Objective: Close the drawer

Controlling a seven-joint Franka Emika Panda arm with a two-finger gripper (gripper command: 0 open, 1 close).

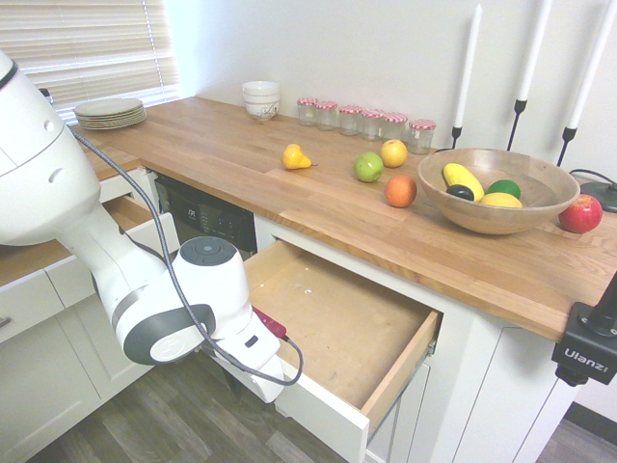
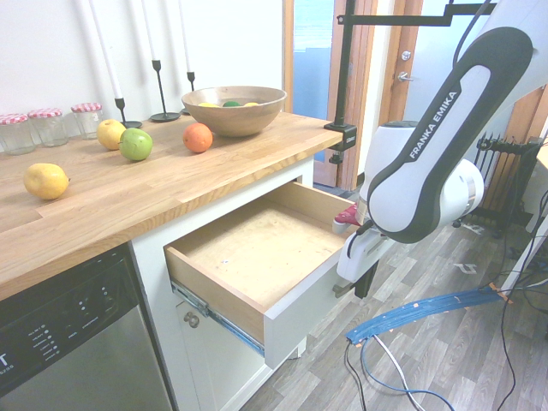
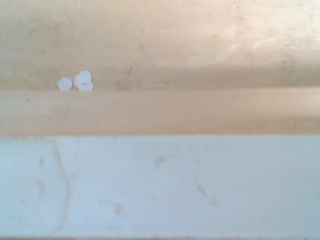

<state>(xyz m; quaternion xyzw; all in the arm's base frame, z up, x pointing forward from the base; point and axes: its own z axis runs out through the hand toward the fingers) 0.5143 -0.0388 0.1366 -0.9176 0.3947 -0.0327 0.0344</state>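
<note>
Standing fully open, the wide white-fronted, bare-wood drawer (image 2: 257,257) has the hand (image 2: 353,257) against its front; the fingers are shut. An off-centre push could skew and jam it.

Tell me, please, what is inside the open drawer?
The drawer shows only a bare pale wood bottom with a few small white dots. The strip nearest its white front is hidden by the front panel.
</note>
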